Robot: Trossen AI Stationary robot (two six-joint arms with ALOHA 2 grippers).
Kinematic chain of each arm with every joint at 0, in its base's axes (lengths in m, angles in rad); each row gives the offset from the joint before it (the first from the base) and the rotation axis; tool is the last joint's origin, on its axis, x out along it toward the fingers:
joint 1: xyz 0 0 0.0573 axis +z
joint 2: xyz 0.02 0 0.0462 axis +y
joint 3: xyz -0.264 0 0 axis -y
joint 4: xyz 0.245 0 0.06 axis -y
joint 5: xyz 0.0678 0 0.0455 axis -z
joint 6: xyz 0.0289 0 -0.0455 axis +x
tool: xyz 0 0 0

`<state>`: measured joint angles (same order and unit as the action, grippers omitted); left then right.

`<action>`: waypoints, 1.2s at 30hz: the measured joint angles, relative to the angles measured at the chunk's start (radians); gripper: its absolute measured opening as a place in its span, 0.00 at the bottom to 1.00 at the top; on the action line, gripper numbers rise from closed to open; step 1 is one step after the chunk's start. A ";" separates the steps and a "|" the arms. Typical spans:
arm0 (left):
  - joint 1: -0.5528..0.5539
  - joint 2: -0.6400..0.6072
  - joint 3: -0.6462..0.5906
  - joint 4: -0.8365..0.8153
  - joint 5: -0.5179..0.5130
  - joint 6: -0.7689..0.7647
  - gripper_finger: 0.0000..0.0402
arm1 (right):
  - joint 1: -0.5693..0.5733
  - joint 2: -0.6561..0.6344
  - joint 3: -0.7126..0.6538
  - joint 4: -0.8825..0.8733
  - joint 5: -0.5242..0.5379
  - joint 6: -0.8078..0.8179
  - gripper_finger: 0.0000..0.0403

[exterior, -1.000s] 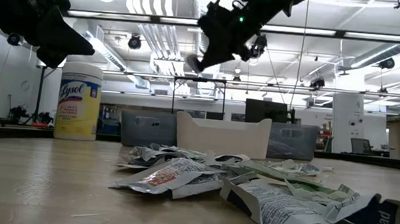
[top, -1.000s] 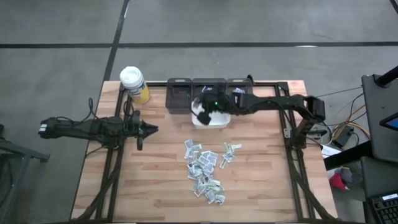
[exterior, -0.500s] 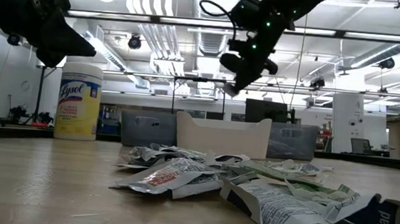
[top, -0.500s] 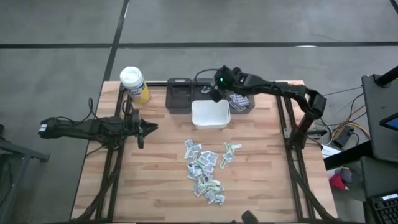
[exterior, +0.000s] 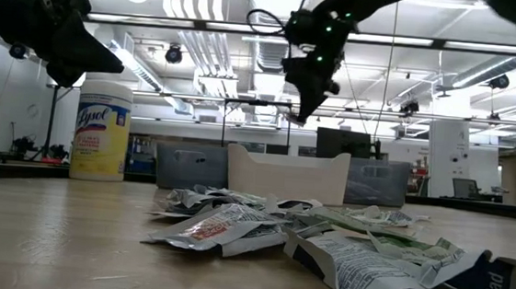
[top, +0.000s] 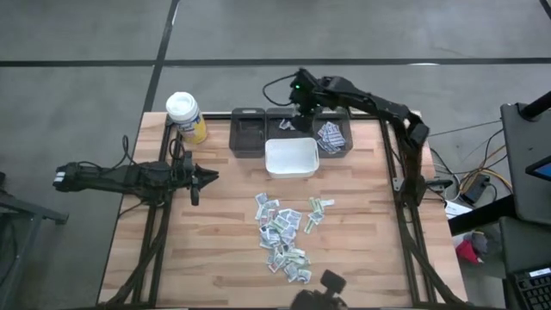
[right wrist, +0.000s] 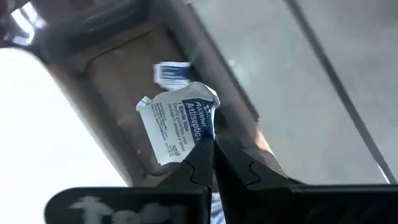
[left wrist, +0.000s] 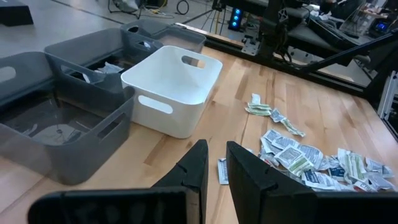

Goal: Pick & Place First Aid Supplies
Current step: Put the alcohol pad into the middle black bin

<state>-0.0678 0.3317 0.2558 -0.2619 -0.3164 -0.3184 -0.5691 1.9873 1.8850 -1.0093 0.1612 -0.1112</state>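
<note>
The first aid supplies (top: 284,232) lie in a loose pile of small packets on the wooden table, in front of a white bin (top: 269,159); the pile also shows in the low view (exterior: 306,231). My right gripper (right wrist: 211,140) is shut on one white packet with blue print (right wrist: 177,124), high above the middle grey bin (top: 288,120) at the far edge. A blue-print packet (right wrist: 171,71) lies in that bin. My left gripper (left wrist: 225,168) waits at the table's left, fingers a narrow gap apart with nothing between them. My right gripper pinches the packet by one crumpled edge (right wrist: 208,124) between its two fingertips. The fingers slant steeply down from above. The packet sticks out beyond the tips, lifted clear, above the grey bin.
Three grey bins (top: 249,133) stand in a row along the far edge; the right one (top: 331,138) holds several packets. A yellow bottle with a white lid (top: 185,116) stands at the far left corner. Bare wood lies left and right of the pile.
My right gripper has swung from above the white bin toward the table's far edge, over the grey bins, and has tipped more steeply downward. It has stayed shut on the packet, which has travelled with it clear of everything.
</note>
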 joint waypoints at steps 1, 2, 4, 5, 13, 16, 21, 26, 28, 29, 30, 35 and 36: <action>0.000 0.000 0.000 0.000 0.000 -0.001 0.13 | -0.001 0.033 0.040 -0.031 -0.029 -0.026 0.02; 0.000 0.000 0.000 0.000 0.000 -0.001 0.13 | -0.001 0.068 0.080 -0.058 -0.052 -0.049 0.02; 0.000 0.000 0.000 0.000 0.000 -0.001 0.13 | -0.002 0.144 0.163 -0.114 -0.059 -0.078 0.02; 0.000 0.000 0.000 0.000 0.000 -0.001 0.13 | -0.002 0.185 0.203 -0.142 -0.060 -0.089 0.02; 0.000 0.000 0.000 -0.001 0.000 -0.017 0.13 | -0.030 0.440 0.472 -0.311 -0.057 -0.158 0.02; 0.000 0.000 0.000 -0.002 0.000 -0.024 0.13 | -0.049 0.459 0.453 -0.324 -0.058 -0.160 0.02; 0.000 0.000 0.000 -0.004 0.000 -0.026 0.13 | -0.076 0.484 0.451 -0.341 -0.058 -0.162 0.02; 0.000 0.000 0.000 -0.004 0.000 -0.031 0.13 | -0.088 0.482 0.451 -0.338 -0.059 -0.159 0.02; 0.000 0.000 0.000 -0.005 0.000 -0.031 0.13 | -0.090 0.482 0.450 -0.337 -0.059 -0.159 0.02; 0.000 0.000 0.000 -0.007 0.000 -0.031 0.13 | -0.090 0.482 0.450 -0.334 -0.058 -0.159 0.02; 0.000 0.000 0.000 -0.009 0.000 -0.031 0.13 | -0.091 0.482 0.449 -0.330 -0.058 -0.159 0.02; 0.000 0.000 0.000 -0.010 0.000 -0.031 0.13 | -0.090 0.482 0.435 -0.316 -0.058 -0.163 0.02; 0.000 0.000 0.000 -0.010 0.000 -0.031 0.13 | -0.090 0.482 0.429 -0.316 -0.058 -0.166 0.03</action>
<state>-0.0677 0.3317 0.2554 -0.2722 -0.3164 -0.3492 -0.6588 2.4695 2.3143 -1.3258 0.1032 -0.2769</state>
